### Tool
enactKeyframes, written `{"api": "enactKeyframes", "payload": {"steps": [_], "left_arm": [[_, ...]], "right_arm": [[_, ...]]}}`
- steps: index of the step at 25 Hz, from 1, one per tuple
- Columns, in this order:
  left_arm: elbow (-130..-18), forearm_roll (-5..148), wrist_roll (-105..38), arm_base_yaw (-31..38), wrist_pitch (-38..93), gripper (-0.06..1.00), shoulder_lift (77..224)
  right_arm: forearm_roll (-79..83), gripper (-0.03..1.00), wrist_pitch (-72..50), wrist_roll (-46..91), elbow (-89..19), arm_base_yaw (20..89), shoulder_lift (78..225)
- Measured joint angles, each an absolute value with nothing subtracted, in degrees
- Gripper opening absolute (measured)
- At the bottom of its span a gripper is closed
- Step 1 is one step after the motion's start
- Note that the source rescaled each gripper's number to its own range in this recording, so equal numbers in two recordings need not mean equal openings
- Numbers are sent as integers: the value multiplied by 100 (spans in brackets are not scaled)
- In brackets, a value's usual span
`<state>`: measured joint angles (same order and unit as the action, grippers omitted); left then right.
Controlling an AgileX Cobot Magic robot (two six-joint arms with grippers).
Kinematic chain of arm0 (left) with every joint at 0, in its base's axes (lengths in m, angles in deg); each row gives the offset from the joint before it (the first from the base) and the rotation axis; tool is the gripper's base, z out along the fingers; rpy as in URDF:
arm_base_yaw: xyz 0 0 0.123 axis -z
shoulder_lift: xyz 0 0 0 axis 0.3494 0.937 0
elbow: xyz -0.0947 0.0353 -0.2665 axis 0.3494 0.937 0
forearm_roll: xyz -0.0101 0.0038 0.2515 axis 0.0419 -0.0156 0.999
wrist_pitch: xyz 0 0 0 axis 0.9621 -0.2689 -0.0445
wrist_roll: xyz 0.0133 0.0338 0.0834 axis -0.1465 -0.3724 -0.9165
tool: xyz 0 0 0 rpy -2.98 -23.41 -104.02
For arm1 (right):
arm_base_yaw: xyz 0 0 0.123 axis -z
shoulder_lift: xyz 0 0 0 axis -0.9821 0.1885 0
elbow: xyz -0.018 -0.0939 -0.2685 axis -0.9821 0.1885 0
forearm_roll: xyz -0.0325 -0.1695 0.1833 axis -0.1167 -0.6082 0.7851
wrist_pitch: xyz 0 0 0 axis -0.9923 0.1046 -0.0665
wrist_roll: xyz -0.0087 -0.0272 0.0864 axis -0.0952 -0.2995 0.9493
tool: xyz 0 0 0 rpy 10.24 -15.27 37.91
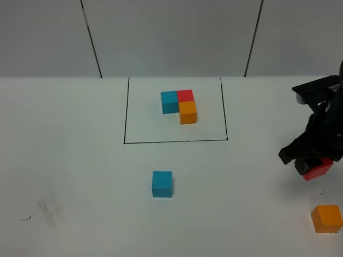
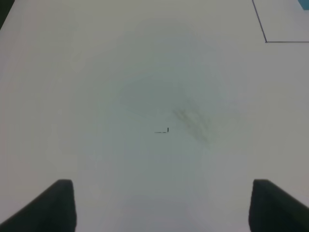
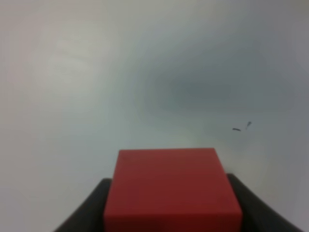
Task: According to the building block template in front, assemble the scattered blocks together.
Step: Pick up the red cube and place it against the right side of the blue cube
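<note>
The template (image 1: 179, 105) is a blue, red and orange L inside a thin black drawn rectangle at the back middle. A loose blue cube (image 1: 162, 184) sits in front of the frame. A loose orange cube (image 1: 327, 218) lies at the front right. My right gripper (image 1: 312, 167) is shut on the red cube (image 1: 318, 169) at the right edge, apparently just above the table; in the right wrist view the red cube (image 3: 172, 189) fills the space between the dark fingers. My left gripper (image 2: 161, 205) is open over bare table, out of the exterior high view.
The white table (image 1: 80, 160) carries a grey smudge (image 1: 49, 208) and a small pen mark at the front left, also seen as a smudge (image 2: 193, 121) in the left wrist view. A corner of the black frame (image 2: 265, 41) shows there.
</note>
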<state>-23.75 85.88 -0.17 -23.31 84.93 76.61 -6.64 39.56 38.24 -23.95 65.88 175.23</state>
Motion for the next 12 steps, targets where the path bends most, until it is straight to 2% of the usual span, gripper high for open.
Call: {"api": "enactKeyframes", "payload": {"steps": [5,12], "left_arm": [[-2375,8588,-17,-2331,8493,84,7661],[-2375,8588,-17,-2331,8493,84,7661]], "right_arm": [[-648,0,3902,3282,-2395,6302,17523],[-425,0,3588,2240,-2395,6296,17523]]}}
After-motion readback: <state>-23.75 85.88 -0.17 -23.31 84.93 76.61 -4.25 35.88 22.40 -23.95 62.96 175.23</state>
